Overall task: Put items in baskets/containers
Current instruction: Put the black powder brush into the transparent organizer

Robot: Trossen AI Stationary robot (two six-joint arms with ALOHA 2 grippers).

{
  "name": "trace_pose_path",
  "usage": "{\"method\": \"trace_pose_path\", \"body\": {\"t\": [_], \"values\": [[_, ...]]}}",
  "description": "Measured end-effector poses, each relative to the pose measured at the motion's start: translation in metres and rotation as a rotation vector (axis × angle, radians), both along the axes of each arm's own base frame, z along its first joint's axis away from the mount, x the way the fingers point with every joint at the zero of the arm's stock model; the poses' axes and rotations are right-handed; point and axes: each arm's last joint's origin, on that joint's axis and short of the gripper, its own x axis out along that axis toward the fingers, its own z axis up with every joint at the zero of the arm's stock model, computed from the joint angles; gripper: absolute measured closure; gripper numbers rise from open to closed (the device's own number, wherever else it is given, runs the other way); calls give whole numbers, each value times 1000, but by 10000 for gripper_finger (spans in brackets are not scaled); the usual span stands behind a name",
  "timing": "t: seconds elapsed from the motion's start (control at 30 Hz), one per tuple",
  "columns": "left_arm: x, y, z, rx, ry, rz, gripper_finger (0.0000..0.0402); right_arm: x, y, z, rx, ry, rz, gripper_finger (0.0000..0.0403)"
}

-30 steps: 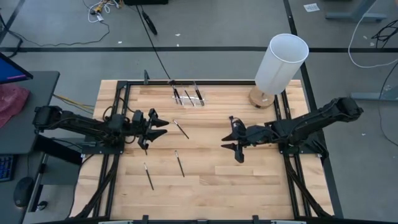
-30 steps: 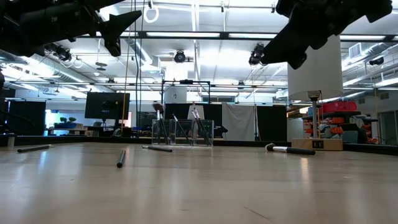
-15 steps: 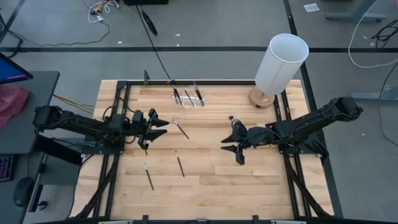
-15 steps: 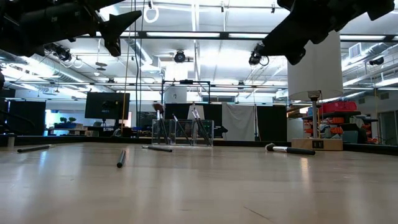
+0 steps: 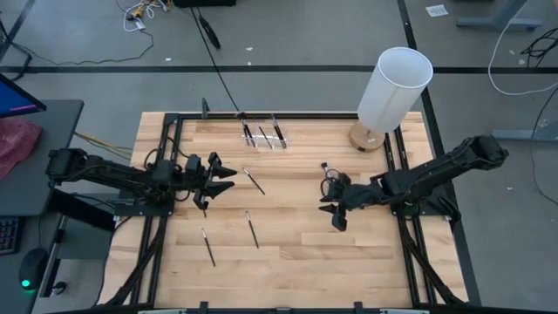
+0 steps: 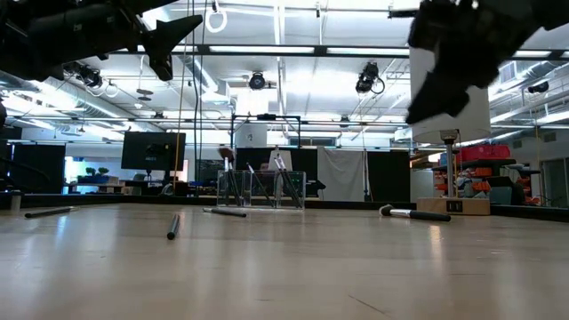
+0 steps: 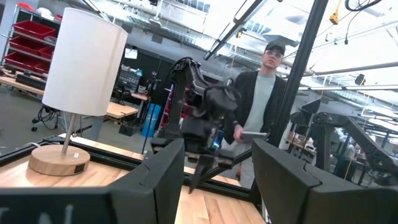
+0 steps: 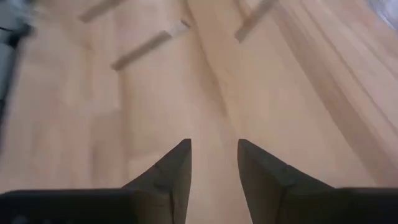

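Brushes (image 5: 250, 228) lie loose at six o'clock of the organiser (image 5: 263, 135). Right gripper (image 8: 213, 163) hangs apart, empty, as does left gripper (image 7: 217, 180). Slim handles, blurred here, could probably be missed or rolled.

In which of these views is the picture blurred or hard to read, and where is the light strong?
Right wrist view: motion blur smears the brushes on the wood; the right gripper fingers stay sharp. Low view: bright ceiling lights leave both arms as dark silhouettes; the clear organiser is far and small. High view: even light, sharp. Left wrist view: bright background behind the lamp.
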Motion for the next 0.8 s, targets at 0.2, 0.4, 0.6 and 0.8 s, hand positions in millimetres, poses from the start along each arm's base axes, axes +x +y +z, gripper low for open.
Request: {"method": "trace_pose_path", "body": {"t": [0.2,0.4,0.6,0.8], "values": [[0,0,0,0,-1,0,211,-19,4,-12,-45,149,-188,281],[0,0,0,0,-1,0,211,-28,0,-23,-84,143,-339,285],[0,0,0,0,-1,0,211,-32,-17,-54,-145,9,-450,239],[0,0,0,0,-1,-1,211,-36,-48,-83,-187,-32,-553,174]]}}
